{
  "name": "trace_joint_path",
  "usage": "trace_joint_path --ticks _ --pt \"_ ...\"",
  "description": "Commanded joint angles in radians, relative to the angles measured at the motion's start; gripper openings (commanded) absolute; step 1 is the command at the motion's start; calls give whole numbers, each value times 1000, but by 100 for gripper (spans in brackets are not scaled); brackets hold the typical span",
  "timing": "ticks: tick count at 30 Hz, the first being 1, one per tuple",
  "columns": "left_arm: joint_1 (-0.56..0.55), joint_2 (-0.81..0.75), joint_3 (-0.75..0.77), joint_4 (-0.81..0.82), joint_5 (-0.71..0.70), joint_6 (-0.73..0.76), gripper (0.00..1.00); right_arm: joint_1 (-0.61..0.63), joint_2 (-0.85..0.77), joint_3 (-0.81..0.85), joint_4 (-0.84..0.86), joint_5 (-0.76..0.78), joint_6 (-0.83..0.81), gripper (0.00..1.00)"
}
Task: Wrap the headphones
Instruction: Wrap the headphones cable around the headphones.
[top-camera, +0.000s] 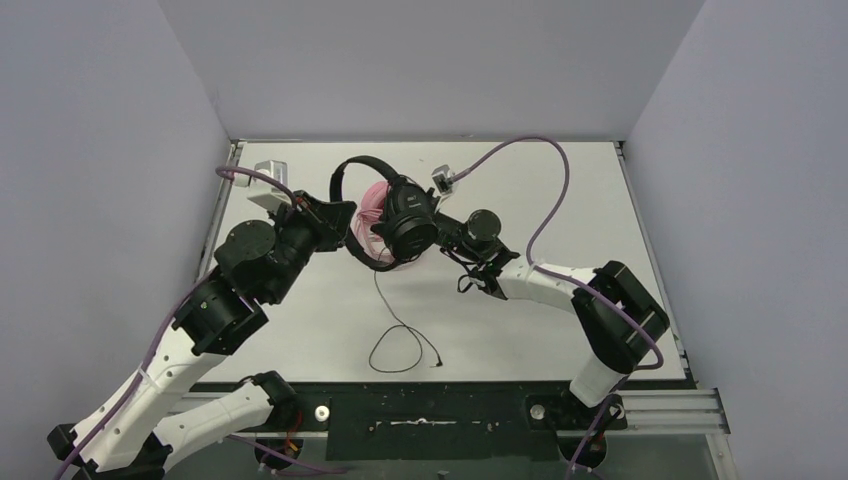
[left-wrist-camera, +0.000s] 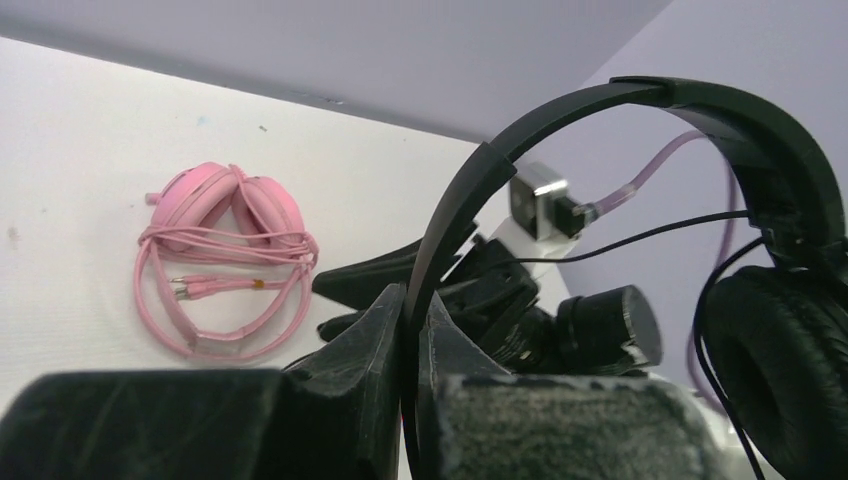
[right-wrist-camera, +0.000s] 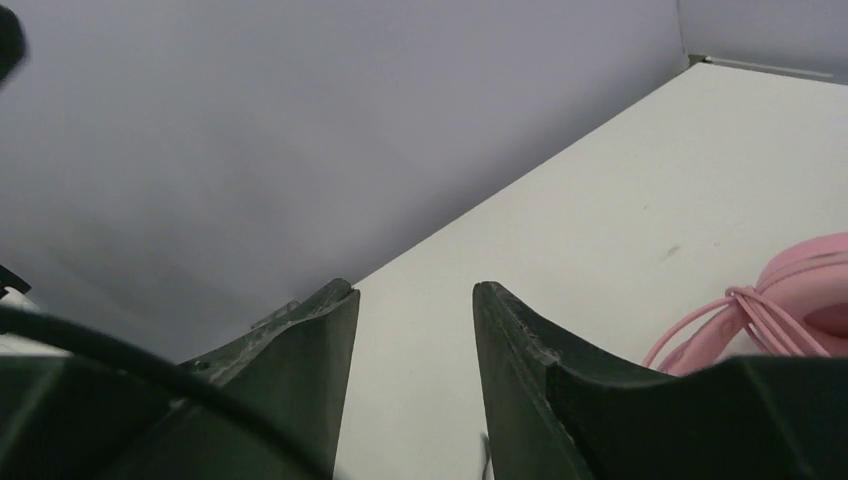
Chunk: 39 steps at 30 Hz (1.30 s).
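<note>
The black headphones (top-camera: 408, 218) hang above the table, and my left gripper (top-camera: 345, 218) is shut on their thin headband (left-wrist-camera: 450, 210). One ear cup (left-wrist-camera: 790, 370) fills the right of the left wrist view. Their thin black cable (top-camera: 400, 340) drops to the table in a loose loop. The pink headphones (left-wrist-camera: 225, 250) lie on the table behind, with their cable coiled round them; they also show as the pink headphones (right-wrist-camera: 800, 300) in the right wrist view. My right gripper (right-wrist-camera: 415, 295) is open beside the ear cup with nothing between its fingers.
The white table (top-camera: 600, 250) is walled in grey on three sides. The cable's plug (top-camera: 440, 362) lies near the front edge. Purple arm cables (top-camera: 555, 190) arc over the back of the table.
</note>
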<state>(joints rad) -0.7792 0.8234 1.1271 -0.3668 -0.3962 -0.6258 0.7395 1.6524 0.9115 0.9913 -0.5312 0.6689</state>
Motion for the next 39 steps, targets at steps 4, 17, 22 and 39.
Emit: trace_joint_path --ticks 4,17,22,39 --pt "2 -5 90 185 -16 -52 0 24 -28 -36 32 29 -45 53" --pt "2 16 132 188 -41 -57 0 36 54 -32 91 77 -41 47" --pt "3 47 161 236 -126 -34 0 49 92 -60 86 83 16 25" --pt "50 249 183 713 -518 521 0 199 -145 -40 -714 103 -154 0"
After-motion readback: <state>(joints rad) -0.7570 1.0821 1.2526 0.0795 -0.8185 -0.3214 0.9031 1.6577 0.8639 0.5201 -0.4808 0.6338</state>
